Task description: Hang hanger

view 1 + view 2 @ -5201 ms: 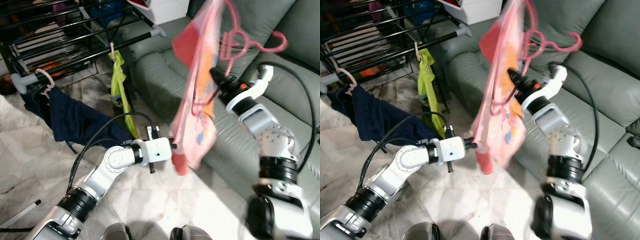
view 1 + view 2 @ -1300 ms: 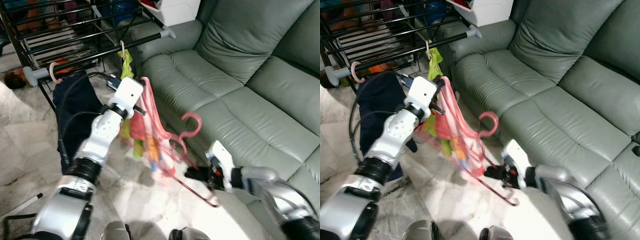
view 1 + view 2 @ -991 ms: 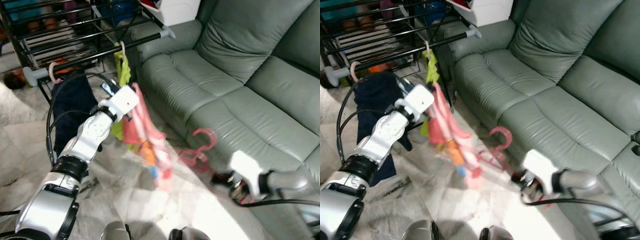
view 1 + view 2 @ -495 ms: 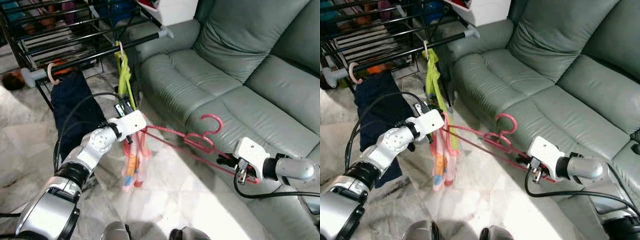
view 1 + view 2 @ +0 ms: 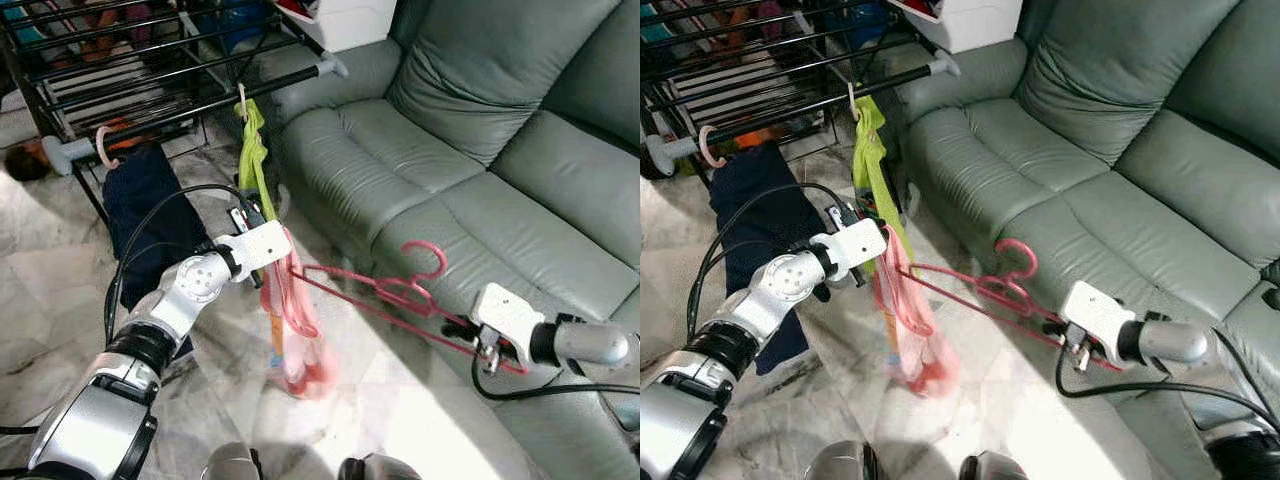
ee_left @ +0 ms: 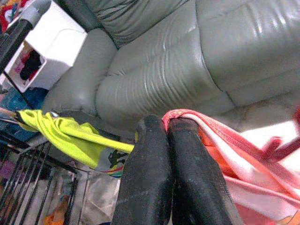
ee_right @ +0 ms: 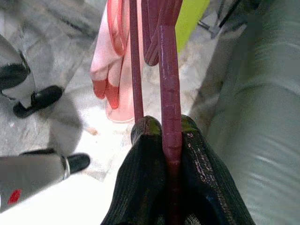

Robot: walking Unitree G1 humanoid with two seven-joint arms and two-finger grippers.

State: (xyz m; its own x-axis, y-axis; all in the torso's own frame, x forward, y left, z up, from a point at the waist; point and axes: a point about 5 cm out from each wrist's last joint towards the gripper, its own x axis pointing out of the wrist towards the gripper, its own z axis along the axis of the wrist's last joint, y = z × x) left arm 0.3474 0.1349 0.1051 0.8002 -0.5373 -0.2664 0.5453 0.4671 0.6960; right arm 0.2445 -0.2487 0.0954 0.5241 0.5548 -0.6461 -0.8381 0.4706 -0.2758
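Pink plastic hanger (image 5: 400, 295) clamped in my right tool (image 7: 161, 136); my left tool (image 6: 166, 129) pinches its pink cloth garment (image 5: 295, 320).

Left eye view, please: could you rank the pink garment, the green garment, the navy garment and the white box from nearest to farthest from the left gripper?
1. Pink garment: pinched in the left gripper, hanging below it.
2. Green garment: on the rack, just beyond the gripper.
3. Navy garment: on the rack, farther to the left.
4. White box: at the top, behind the sofa arm.
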